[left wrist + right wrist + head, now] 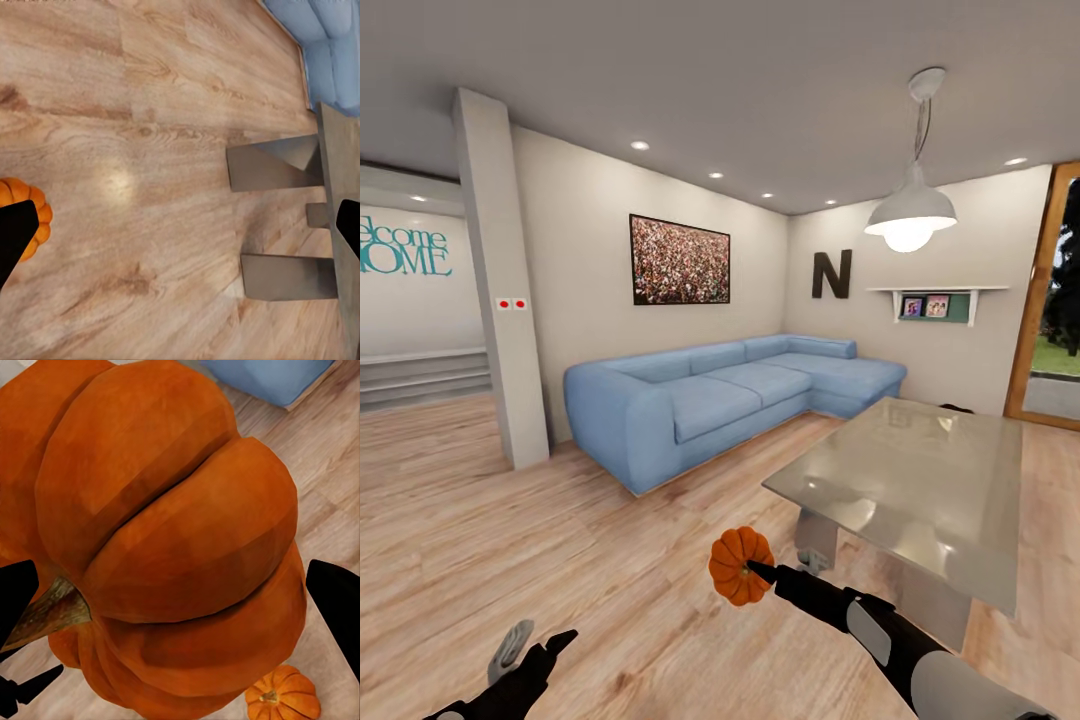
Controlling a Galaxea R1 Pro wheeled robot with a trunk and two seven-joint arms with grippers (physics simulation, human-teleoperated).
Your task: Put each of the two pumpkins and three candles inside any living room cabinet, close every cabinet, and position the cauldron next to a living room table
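Note:
My right gripper (752, 570) is shut on an orange ribbed pumpkin (738, 565), held in the air above the wood floor just left of the glass-topped table (920, 480). Up close, the held pumpkin (165, 532) sits between the two dark fingertips (334, 600), its stem pointing sideways. A second, smaller-looking pumpkin (283, 696) lies on the floor beneath it. My left gripper (538, 640) hangs open and empty low at the near left. An orange pumpkin (34, 214) peeks past one left fingertip (15, 232). The candles, cabinet and cauldron are out of view.
A blue corner sofa (720, 400) stands along the far wall, behind open wood floor (510, 540). A white pillar (505, 300) rises at the left. The table's grey block legs (274, 165) stand on the floor. A glass door (1055, 300) is at the far right.

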